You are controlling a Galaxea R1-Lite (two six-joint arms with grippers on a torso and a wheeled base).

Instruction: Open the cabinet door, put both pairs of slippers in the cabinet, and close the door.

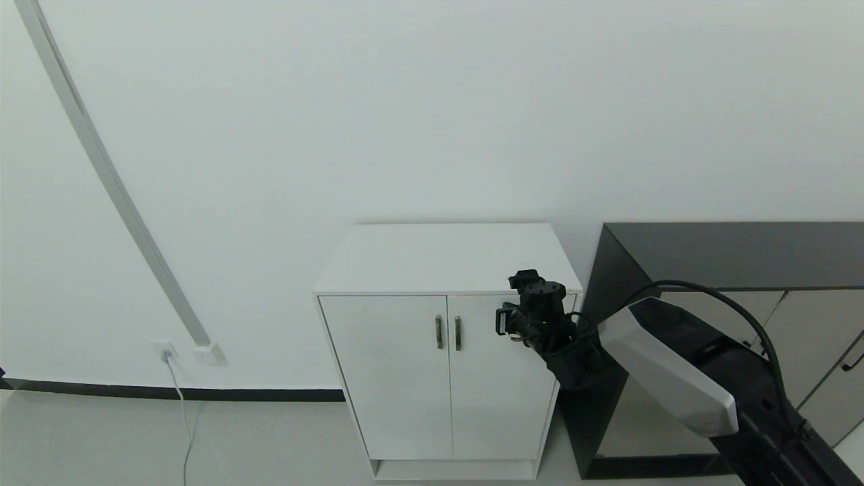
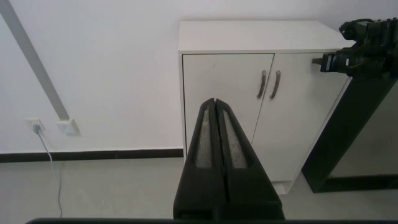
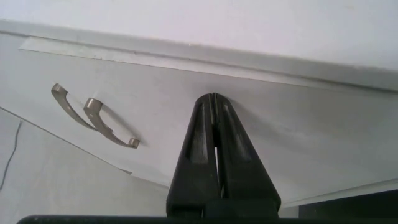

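Note:
The white cabinet point(image 1: 445, 260) stands against the wall with both doors shut. Two metal handles point(image 1: 448, 333) sit side by side at the middle seam. My right gripper point(image 1: 528, 280) hangs in front of the upper part of the right door point(image 1: 499, 391), to the right of the handles. In the right wrist view this gripper point(image 3: 214, 97) is shut and empty, its tip close to the door face point(image 3: 155, 87), with the handles point(image 3: 93, 115) off to one side. My left gripper point(image 2: 214, 101) is shut and empty, held well back from the cabinet point(image 2: 224, 93).
A dark grey cabinet point(image 1: 675, 256) stands directly right of the white one. A wall socket with a hanging cable point(image 1: 164, 351) and a slanted conduit point(image 1: 101, 162) are on the wall to the left. Bare floor point(image 1: 101, 439) lies left of the cabinet.

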